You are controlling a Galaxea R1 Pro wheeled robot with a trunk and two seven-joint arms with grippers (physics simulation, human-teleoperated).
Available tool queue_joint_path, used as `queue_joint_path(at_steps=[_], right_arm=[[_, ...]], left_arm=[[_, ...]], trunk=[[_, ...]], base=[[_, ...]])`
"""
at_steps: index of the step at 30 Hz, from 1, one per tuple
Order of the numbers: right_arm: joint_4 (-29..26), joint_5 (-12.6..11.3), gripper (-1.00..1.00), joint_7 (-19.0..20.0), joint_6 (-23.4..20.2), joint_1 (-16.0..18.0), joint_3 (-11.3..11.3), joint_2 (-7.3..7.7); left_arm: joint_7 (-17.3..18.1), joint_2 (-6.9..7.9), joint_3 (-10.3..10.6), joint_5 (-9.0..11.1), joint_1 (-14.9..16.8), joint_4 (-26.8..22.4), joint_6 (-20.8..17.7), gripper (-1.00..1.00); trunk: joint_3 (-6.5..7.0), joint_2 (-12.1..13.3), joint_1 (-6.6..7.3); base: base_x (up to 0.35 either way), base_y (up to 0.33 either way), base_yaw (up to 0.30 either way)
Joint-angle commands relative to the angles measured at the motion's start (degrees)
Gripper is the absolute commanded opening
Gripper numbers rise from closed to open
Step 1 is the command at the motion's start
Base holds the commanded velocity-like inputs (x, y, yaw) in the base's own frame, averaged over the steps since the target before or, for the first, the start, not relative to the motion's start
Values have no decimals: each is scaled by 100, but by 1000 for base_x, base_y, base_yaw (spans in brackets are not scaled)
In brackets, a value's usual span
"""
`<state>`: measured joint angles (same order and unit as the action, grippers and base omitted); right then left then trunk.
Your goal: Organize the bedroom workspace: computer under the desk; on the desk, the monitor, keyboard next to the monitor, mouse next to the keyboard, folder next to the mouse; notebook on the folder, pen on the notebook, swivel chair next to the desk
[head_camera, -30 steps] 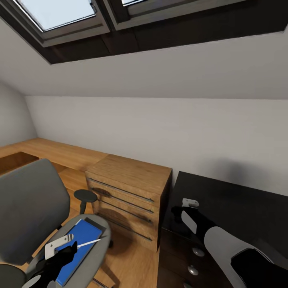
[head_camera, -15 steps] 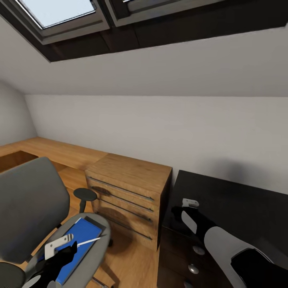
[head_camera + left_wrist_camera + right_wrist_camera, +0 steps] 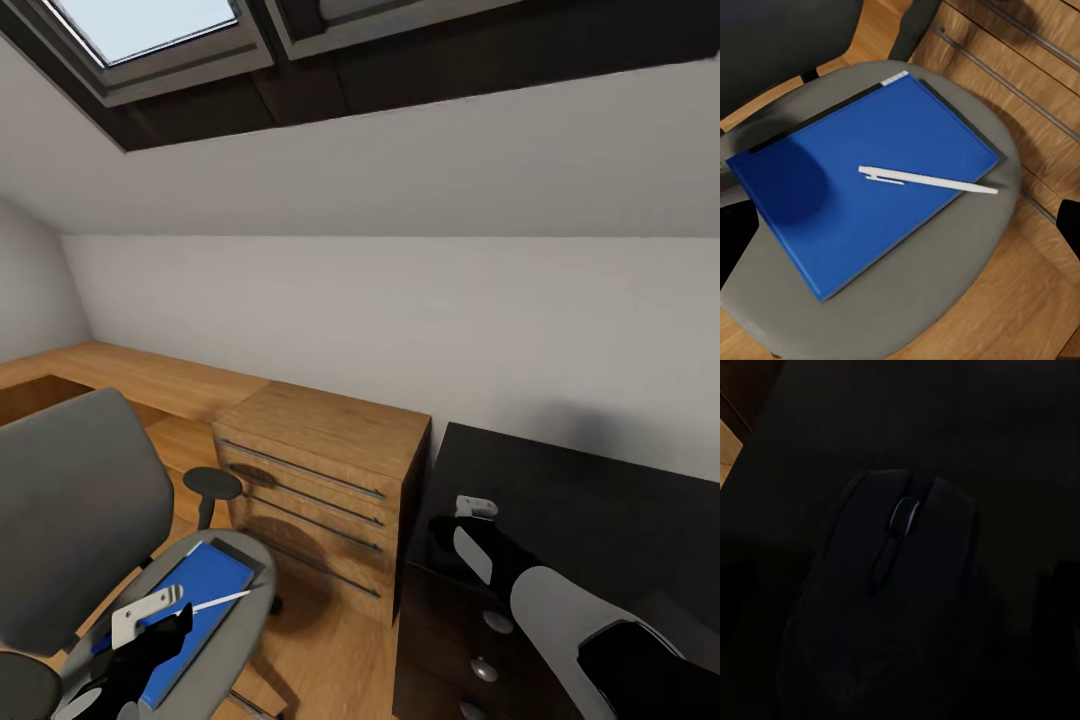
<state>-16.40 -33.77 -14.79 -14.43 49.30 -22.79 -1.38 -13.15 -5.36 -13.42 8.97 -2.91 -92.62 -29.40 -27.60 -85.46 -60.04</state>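
The grey swivel chair [image 3: 80,510] stands at the lower left, a step away from the black desk [image 3: 600,510]. On its seat lies the blue folder [image 3: 195,600] [image 3: 870,217], and the pale pen [image 3: 222,604] [image 3: 926,178] rests across it. My left gripper [image 3: 165,625] hovers just above the folder, open, with one fingertip [image 3: 731,240] far out to each side. The right gripper [image 3: 445,527] hangs low over the desk's near left corner, right above the dark mouse [image 3: 892,600], its fingers apart. The computer, monitor, keyboard and notebook are out of view.
A light wooden drawer cabinet [image 3: 320,480] stands between chair and desk, against the sloped white wall. A black armrest [image 3: 212,487] rises beside the seat. Desk drawers with silver knobs [image 3: 497,623] face me. Wooden floor [image 3: 330,660] lies between.
The head view has drifted slightly downward. Neither arm nor any of the things has visibly moved.
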Motion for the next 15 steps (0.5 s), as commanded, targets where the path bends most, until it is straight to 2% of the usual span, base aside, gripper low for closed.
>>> queue_joint_path(at_steps=[1,9,10,15], right_arm=[[-8,-77,100,-45,-32,1,-33,4],[-15,-77,100,-55,-47,1,-33,4],[-16,-77,-100,-56,-51,1,-33,4],[-23,-77,-100,-53,-120,1,-33,8]], left_arm=[[-38,-5,-2,61,0,-11,-21,100],[-38,-4,-9,61,0,-11,-22,100],[-38,-3,-9,61,0,-11,-22,100],[-38,-8,-11,61,0,-11,-22,100]], trunk=[[-6,-3,-1],[-6,-3,-1],[-6,-3,-1],[-6,-3,-1]], base=[[0,0,0],[0,0,0],[0,0,0],[0,0,0]])
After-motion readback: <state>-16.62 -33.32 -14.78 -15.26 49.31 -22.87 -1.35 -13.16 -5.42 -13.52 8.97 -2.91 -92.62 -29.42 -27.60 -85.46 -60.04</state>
